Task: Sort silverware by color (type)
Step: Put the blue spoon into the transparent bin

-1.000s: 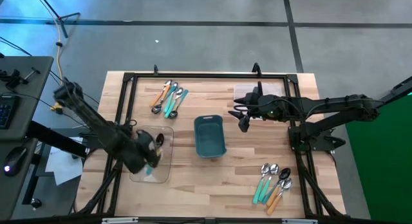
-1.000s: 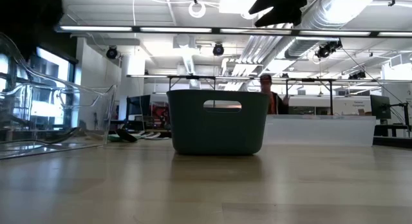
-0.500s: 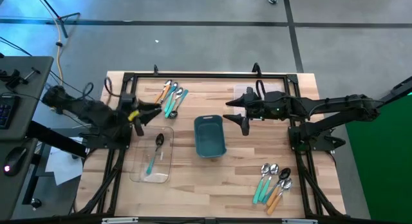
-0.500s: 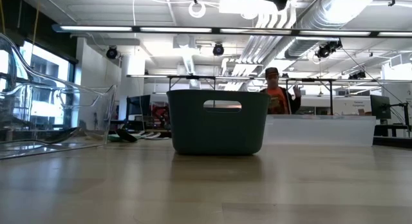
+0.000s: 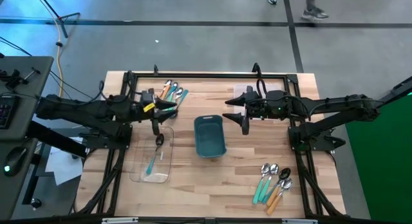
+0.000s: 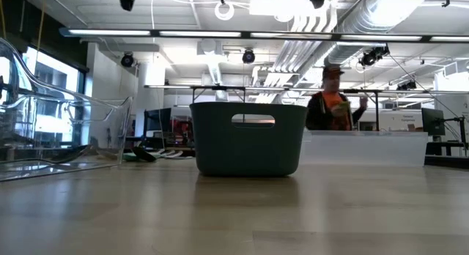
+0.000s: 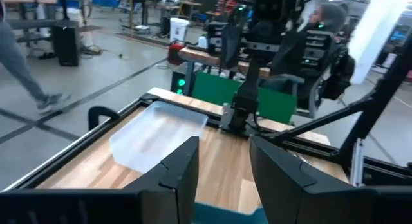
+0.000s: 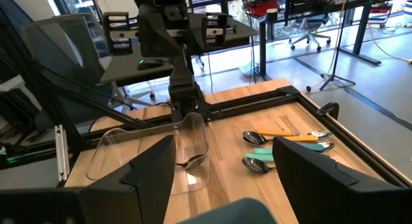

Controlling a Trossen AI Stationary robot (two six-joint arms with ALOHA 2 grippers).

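Left gripper (image 5: 156, 112): fingers apart, empty, beside far-left spoon cluster (image 5: 170, 95).
Axis: handles run diagonally toward far edge.
Right gripper (image 5: 241, 113): spread wide, farther off.

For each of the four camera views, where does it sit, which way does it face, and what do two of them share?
High: overhead, straight down; both arms, teal bin.
Low: tabletop level, facing the room; bin, clear tray, person behind; arm tips only at top.
Left wrist: looks past open left claw toward right arm's base.
Right wrist: looks past open right claw at spoons, left tray.
Shared: high and low both show the bin.
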